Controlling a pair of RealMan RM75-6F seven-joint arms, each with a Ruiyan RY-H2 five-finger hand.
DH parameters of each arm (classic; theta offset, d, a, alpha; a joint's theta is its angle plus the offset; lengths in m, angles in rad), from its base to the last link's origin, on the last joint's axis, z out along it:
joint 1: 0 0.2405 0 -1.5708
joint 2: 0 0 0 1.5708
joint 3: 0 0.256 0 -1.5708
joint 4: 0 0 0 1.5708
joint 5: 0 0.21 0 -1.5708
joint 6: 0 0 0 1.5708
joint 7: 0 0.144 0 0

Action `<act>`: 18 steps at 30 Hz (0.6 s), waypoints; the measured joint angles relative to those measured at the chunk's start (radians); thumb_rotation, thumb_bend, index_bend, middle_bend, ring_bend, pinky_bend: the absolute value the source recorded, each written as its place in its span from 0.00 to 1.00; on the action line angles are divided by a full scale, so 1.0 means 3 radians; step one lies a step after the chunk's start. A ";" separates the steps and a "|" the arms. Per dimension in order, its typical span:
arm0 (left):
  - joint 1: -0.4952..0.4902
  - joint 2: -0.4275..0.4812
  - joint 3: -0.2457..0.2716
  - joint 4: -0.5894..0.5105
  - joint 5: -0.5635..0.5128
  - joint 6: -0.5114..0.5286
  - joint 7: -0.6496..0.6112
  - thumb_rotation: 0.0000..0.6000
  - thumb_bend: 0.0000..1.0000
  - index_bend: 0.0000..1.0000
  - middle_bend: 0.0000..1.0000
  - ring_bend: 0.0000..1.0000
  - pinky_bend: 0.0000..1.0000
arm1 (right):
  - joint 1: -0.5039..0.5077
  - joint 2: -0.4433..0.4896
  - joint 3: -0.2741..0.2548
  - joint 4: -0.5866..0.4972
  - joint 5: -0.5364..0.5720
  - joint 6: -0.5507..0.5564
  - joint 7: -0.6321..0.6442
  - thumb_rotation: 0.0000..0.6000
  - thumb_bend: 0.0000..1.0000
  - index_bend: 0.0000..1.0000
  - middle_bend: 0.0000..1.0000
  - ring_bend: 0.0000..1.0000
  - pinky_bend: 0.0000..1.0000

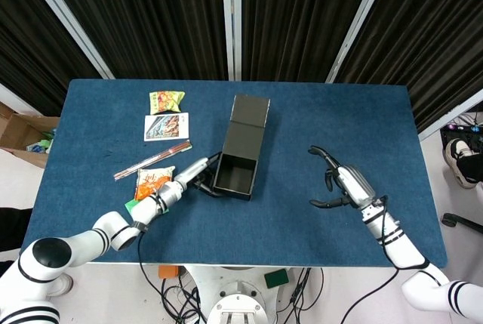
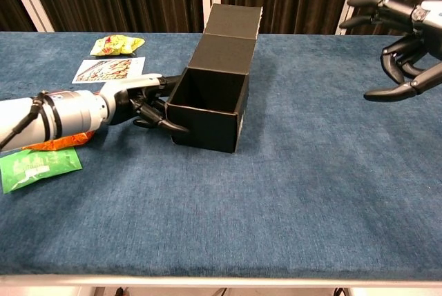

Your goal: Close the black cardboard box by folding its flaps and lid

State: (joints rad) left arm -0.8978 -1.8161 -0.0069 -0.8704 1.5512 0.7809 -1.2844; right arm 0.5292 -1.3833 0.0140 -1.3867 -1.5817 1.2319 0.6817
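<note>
Box (image 2: 209,106) standing open mid-table, lid (image 2: 235,21) upright behind. Left hand (image 2: 141,99) against its left wall, fingers curled at the rim; grasp unclear. Right hand (image 2: 400,41) spread, empty, well apart. Next, probably: right hand reaching for the lid.

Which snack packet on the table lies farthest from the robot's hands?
The yellow-green packet at the far left of the table, beyond the white card. The orange packet and the green packet lie beside the left arm.
</note>
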 measured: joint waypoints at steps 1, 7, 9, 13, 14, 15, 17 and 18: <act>0.0000 -0.0014 -0.0013 0.0008 -0.0016 -0.0001 0.0011 1.00 0.03 0.40 0.37 0.68 0.99 | 0.0009 0.0014 0.0002 -0.0013 0.0045 -0.0069 -0.0002 1.00 0.00 0.00 0.14 0.69 1.00; 0.0031 -0.0093 -0.0128 -0.0050 -0.0136 0.0076 0.0366 1.00 0.03 0.55 0.51 0.68 0.99 | 0.0211 0.0137 0.0137 -0.0069 0.0516 -0.0838 0.0023 1.00 0.00 0.00 0.16 0.69 1.00; 0.0047 -0.0077 -0.0160 -0.0173 -0.0157 0.0123 0.0460 1.00 0.03 0.55 0.51 0.68 0.99 | 0.0345 0.0147 0.0242 -0.0047 0.0736 -0.1156 0.0014 1.00 0.00 0.00 0.17 0.70 1.00; 0.0080 0.0014 -0.0205 -0.0492 -0.0169 0.0236 0.0617 1.00 0.03 0.55 0.51 0.68 0.99 | 0.0651 0.0072 0.0460 0.0090 0.1175 -0.1687 -0.0086 1.00 0.00 0.00 0.18 0.71 1.00; 0.0089 0.0054 -0.0217 -0.0602 -0.0169 0.0268 0.0673 1.00 0.03 0.55 0.51 0.68 0.99 | 0.0742 0.0012 0.0528 0.0154 0.1311 -0.1792 -0.0148 1.00 0.00 0.00 0.18 0.71 1.00; 0.0095 0.0086 -0.0224 -0.0685 -0.0168 0.0288 0.0718 1.00 0.03 0.55 0.50 0.68 0.99 | 0.0807 -0.0043 0.0579 0.0203 0.1411 -0.1853 -0.0201 1.00 0.00 0.00 0.19 0.71 1.00; 0.0104 0.0163 -0.0242 -0.0872 -0.0166 0.0325 0.0831 1.00 0.03 0.55 0.50 0.68 0.99 | 0.0956 -0.0186 0.0699 0.0316 0.1624 -0.1963 -0.0335 1.00 0.00 0.00 0.19 0.71 1.00; 0.0106 0.0195 -0.0250 -0.0946 -0.0166 0.0335 0.0885 1.00 0.03 0.55 0.50 0.68 0.99 | 0.1016 -0.0248 0.0753 0.0360 0.1706 -0.1996 -0.0394 1.00 0.00 0.00 0.20 0.71 1.00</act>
State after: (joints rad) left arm -0.8660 -1.7576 -0.0817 -1.1542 1.5013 0.8815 -1.0189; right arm 0.8340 -1.4576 0.2398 -1.2786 -1.0698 0.6332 0.5636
